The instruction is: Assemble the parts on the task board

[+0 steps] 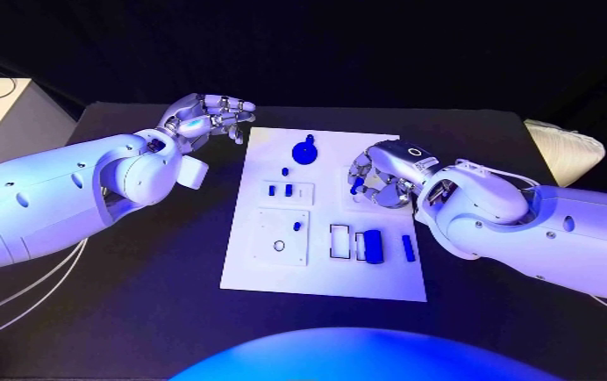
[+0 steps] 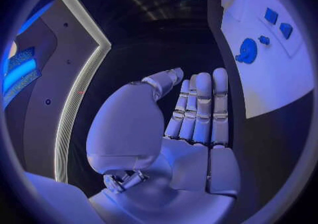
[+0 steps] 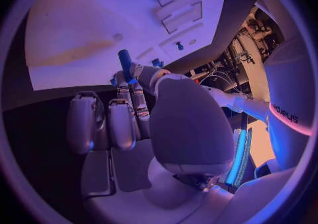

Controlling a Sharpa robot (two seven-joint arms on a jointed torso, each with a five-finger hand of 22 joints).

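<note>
- The task board [image 1: 380, 148] lies flat in the middle of the black bench [image 1: 152, 311], so both arms can reach it from either side.
- Blue parts sit on it: a round knobbed piece [image 1: 303, 150] near the far edge, two small pegs [image 1: 280, 190] in a raised block, a wide block [image 1: 372, 247] and a slim bar [image 1: 409, 248] near the robot's side.
- The right hand [image 1: 386, 175] hovers over the board's right half. Its fingers [image 3: 135, 83] are drawn together, and the thumb and a finger pinch a small dark blue peg [image 3: 124, 59], which sticks out past the fingertips. The remaining fingers are curled beside it and hold nothing.
- Judging from that pinch, the peg is being carried to a socket; holding it by one end leaves the free end ready to enter a hole.
- The left hand [image 1: 209, 118] waits just off the board's far left corner, above the bench. Its fingers [image 2: 202, 110] lie straight and side by side, the thumb apart, holding and touching nothing. It appears parked out of the way.
</note>
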